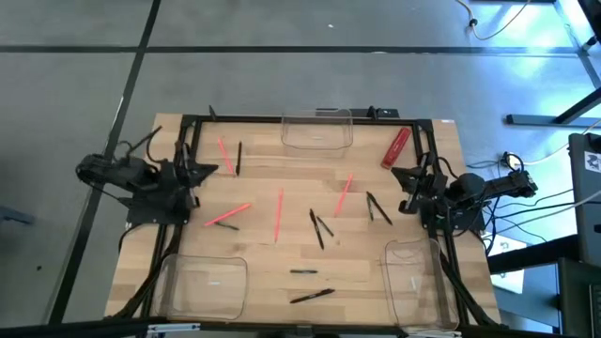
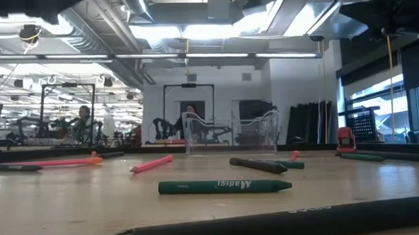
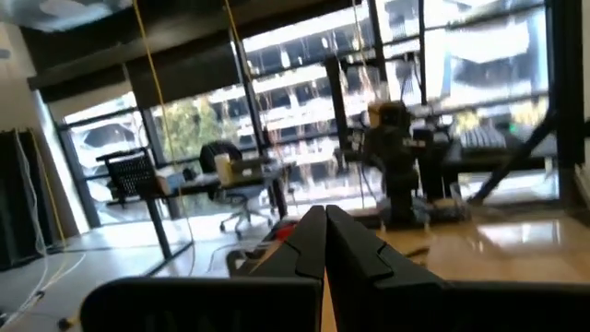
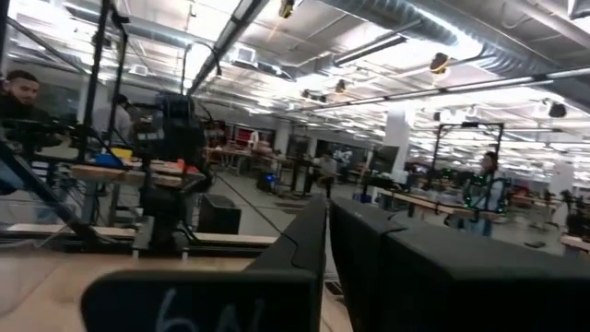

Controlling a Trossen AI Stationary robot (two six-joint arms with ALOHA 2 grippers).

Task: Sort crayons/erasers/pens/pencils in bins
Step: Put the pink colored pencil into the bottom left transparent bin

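Thin sticks lie flat and scattered on the wooden table [image 1: 188, 246]. Pink ones lie at the left [image 1: 228, 215], in the middle [image 1: 279, 214] and farther back [image 1: 224, 152]. Black ones lie in the middle [image 1: 316, 228], at the right [image 1: 378, 207] and at the near edge [image 1: 312, 296]. A green crayon [image 2: 225, 185] shows in the low view. Three clear bins stand at the far edge [image 1: 316, 141], near left [image 1: 202, 286] and near right [image 1: 413, 282]. My left gripper [image 1: 211, 170] is shut and empty at the table's left side. My right gripper [image 1: 399, 178] is shut and empty at the right side.
A chunky red block [image 1: 395, 146] lies at the far right by the black frame [image 1: 310, 118] that runs around the table. Cables hang off the right edge. People and other workstations show in the room beyond.
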